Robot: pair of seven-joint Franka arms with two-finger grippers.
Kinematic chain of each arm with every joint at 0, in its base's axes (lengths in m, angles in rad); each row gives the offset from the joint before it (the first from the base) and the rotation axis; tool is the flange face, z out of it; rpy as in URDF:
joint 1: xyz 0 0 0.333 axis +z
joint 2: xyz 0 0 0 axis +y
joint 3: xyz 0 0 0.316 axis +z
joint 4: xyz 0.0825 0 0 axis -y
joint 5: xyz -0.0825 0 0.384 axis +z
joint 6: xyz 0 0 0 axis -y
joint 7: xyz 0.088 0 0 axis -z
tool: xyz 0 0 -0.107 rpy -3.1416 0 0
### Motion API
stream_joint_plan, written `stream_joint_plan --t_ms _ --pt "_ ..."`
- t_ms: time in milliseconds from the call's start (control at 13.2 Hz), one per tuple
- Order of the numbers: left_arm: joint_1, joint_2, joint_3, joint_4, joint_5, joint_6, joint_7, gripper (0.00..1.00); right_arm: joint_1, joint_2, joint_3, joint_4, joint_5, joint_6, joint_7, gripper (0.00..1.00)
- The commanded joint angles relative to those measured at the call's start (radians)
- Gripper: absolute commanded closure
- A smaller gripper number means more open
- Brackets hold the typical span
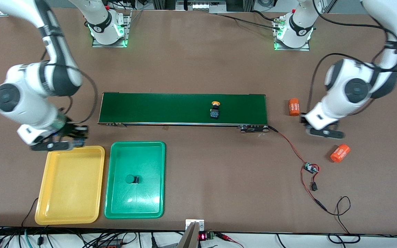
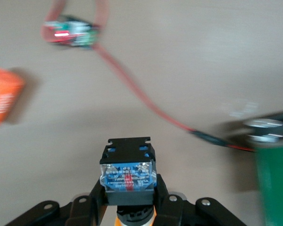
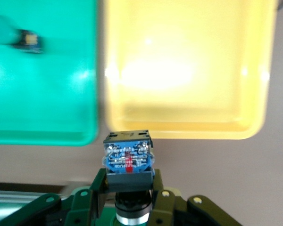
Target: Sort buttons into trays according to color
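Yellow tray [image 1: 70,186]: lies nearest the front camera, at the right arm's end of the table, just beside the green tray; nothing rests in it.
Green tray [image 1: 135,206]: sits alongside the yellow one, toward the table's middle; one green-capped button [image 1: 131,179] lies inside it, near its centre, tipped on its side.
Circuit board [image 1: 311,168]: a tiny board on red wires [image 1: 289,146], toward the left arm's end; the wires run to the end of the belt.
Lower orange cylinder [image 1: 339,153]: printed "4680", on the table near the circuit board.
Right gripper [image 1: 78,139]: hangs over the yellow tray's edge that lies farthest from the front camera; its fingers are clamped on a button [image 3: 128,159] with a black body and bluish base, base turned toward the wrist camera. The cap colour is not clear.
Left gripper [image 1: 322,132]: hovers over bare table between the two orange cylinders; its fingers are clamped on another button [image 2: 128,170], base toward the wrist camera, an orange cap edge showing beneath it.
Belt [image 1: 183,109]: long, dark green, farther from the front camera than both trays.
Button on belt [image 1: 215,109]: yellow-orange cap, lying on its side on the belt.
Upper orange cylinder [image 1: 294,106]: lies just off the belt's end, toward the left arm.
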Motion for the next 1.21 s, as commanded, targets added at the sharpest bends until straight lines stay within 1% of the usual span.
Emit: stream_joint_plan --t_ms 0,76,227,379,530,606,757,909,1060,1136 --pt "-0.088 0.006 0.005 0.004 -0.178 -0.015 0.014 0.95 -0.115 0.158 0.021 0.119 0.007 -0.007 -0.128 0.88" --pt "-0.131 0.013 0.005 0.005 -0.215 -0.012 0.014 0.95 -0.132 0.204 0.021 0.165 0.007 -0.007 -0.153 0.88" --pt "-0.196 0.026 0.005 0.007 -0.225 -0.001 0.009 0.98 -0.129 0.27 0.021 0.236 0.007 -0.007 -0.144 0.88" --pt "-0.23 0.034 0.005 0.004 -0.324 0.002 0.009 0.99 -0.126 0.321 0.021 0.287 0.006 -0.005 -0.133 0.88" --pt "-0.25 0.048 0.005 -0.004 -0.34 0.0 -0.003 0.99 -0.128 0.361 0.021 0.324 0.006 0.002 -0.136 0.88" --pt "-0.259 0.056 0.005 -0.008 -0.341 0.0 -0.05 0.99 -0.128 0.378 0.021 0.336 0.004 0.013 -0.136 0.88" --pt "-0.294 0.056 0.007 -0.008 -0.328 0.002 -0.149 0.99 -0.131 0.399 0.019 0.347 0.003 0.036 -0.138 0.88" --pt "-0.296 0.06 0.008 -0.008 -0.326 0.003 -0.152 0.98 -0.12 0.392 0.021 0.347 0.006 0.024 -0.121 0.88" --pt "-0.296 0.068 0.008 -0.008 -0.324 0.02 -0.152 0.96 -0.052 0.373 0.022 0.345 0.007 0.01 -0.031 0.88" --pt "-0.297 0.075 0.01 -0.008 -0.326 0.029 -0.152 0.96 -0.009 0.372 0.022 0.347 0.0 -0.025 0.041 0.88"
